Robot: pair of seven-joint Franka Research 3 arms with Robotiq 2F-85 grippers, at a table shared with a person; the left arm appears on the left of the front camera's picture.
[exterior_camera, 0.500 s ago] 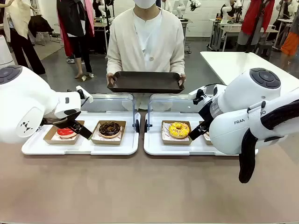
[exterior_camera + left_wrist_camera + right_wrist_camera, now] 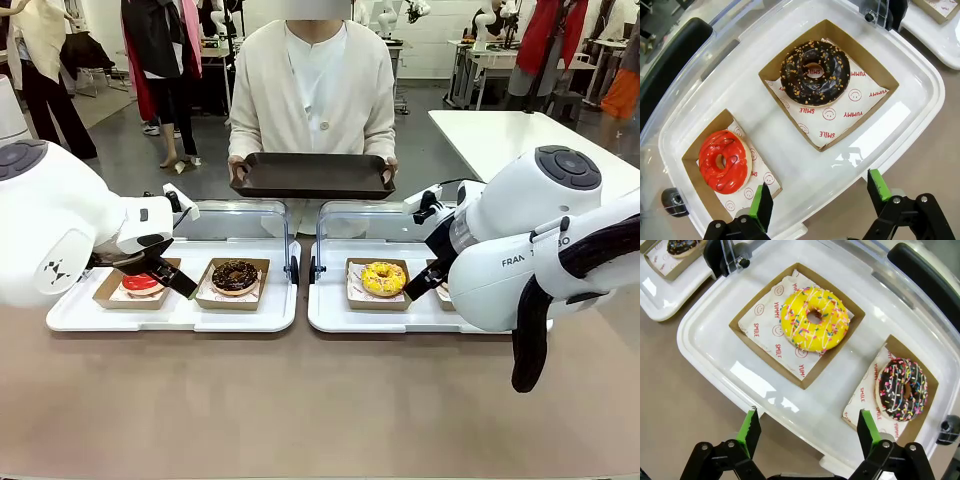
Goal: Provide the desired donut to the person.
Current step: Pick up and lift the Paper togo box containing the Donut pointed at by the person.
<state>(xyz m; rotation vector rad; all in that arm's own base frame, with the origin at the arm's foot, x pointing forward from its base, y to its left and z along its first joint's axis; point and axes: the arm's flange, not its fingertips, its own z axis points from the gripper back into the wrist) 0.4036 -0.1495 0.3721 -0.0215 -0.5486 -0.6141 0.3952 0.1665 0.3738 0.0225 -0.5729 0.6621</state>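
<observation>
Nothing has visibly moved in the last half second: both arms and the person keep their places. On the table [image 2: 300, 400], the left arm [image 2: 50, 235] reaches over the left white tray [image 2: 170, 318] and the right arm [image 2: 530, 250] over the right white tray [image 2: 370, 320]. The two trays lie side by side, each with a clear lid [image 2: 235, 220] raised at its far edge. At the far side the person [image 2: 312, 90] stands with both hands [image 2: 236, 168] gripping the ends of a dark tray [image 2: 312, 175], which is held level above the lids with nothing on it. All four donuts sit in open brown boxes [image 2: 827, 82] lined with printed paper. On the left tray are the red donut [image 2: 141, 284] at the left and the nut donut [image 2: 235, 275] at the right. On the right tray are the yellow donut [image 2: 383, 278] at the left and the sprinkle donut [image 2: 902, 388] at the right, the latter behind the right arm in the front view. The left gripper [image 2: 817, 180] hovers above the near rim of its tray, jaws spread wide and holding nothing, with the red donut's box just beside one finger. The right gripper [image 2: 808, 415] hangs over the near rim of its tray, jaws likewise spread and bare, touching no donut.
</observation>
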